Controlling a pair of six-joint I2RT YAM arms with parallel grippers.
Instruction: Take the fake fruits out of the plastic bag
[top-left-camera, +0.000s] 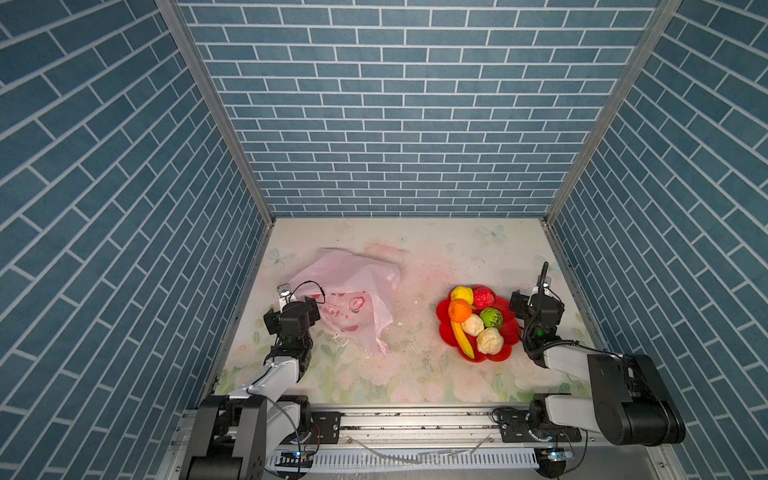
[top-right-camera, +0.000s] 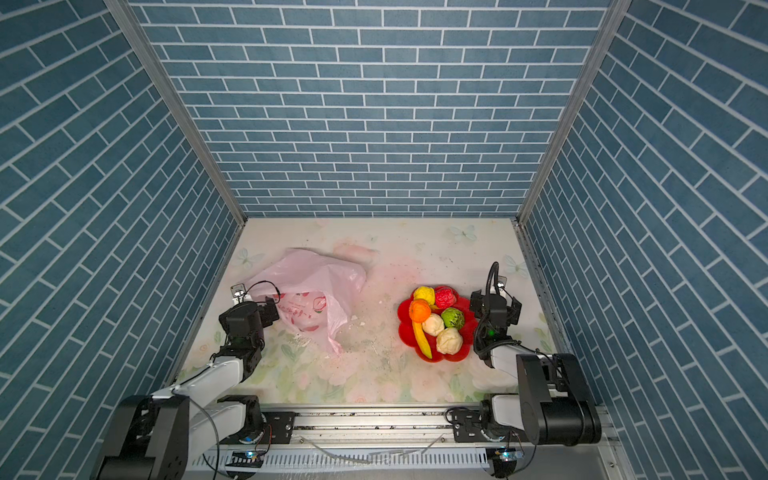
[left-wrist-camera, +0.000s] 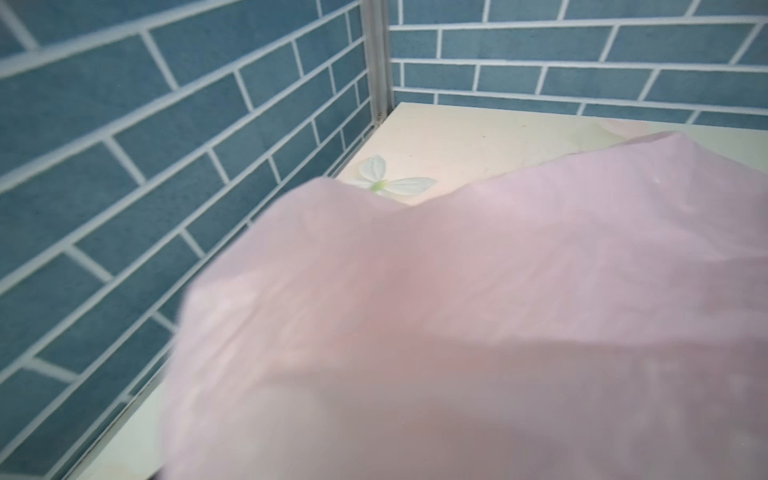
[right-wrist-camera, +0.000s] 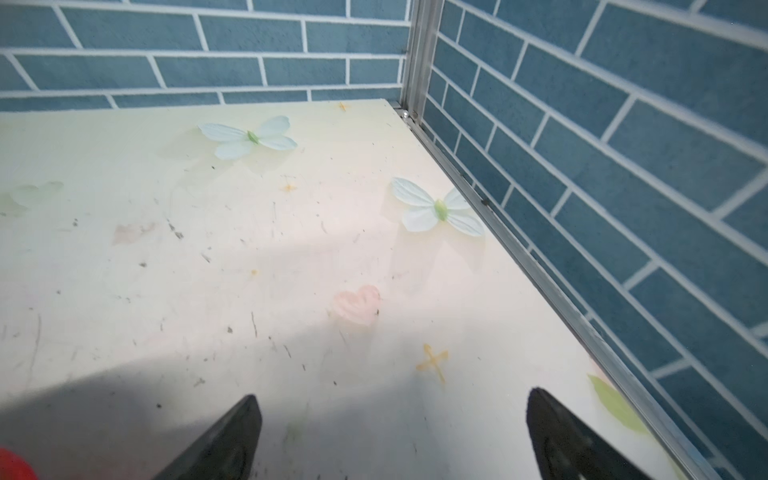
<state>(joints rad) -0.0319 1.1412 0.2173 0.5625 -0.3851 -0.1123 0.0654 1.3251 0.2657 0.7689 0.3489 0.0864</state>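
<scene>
The pink plastic bag (top-left-camera: 353, 278) (top-right-camera: 316, 274) lies crumpled and slack at the left of the table, red fruit pictures on its near side. My left gripper (top-left-camera: 312, 307) (top-right-camera: 272, 309) sits at its left edge, jaws spread. In the left wrist view the bag's film (left-wrist-camera: 498, 291) hides the jaws. The fake fruits lie on a red plate (top-left-camera: 445, 332): lemon (top-left-camera: 462, 294), red berry (top-left-camera: 483, 297), orange (top-left-camera: 459, 311), green ball (top-left-camera: 491, 318), two cream balls (top-left-camera: 472, 324), banana (top-left-camera: 463, 343). My right gripper (top-left-camera: 537, 297) (right-wrist-camera: 392, 395) hangs open and empty just right of the plate.
Blue brick-patterned walls close the table in on three sides. The right wall's metal rail (right-wrist-camera: 540, 282) runs close to my right gripper. The floral tabletop (top-left-camera: 415, 357) carries small white crumbs between bag and plate. A red edge (right-wrist-camera: 12, 467) shows beside the right fingers.
</scene>
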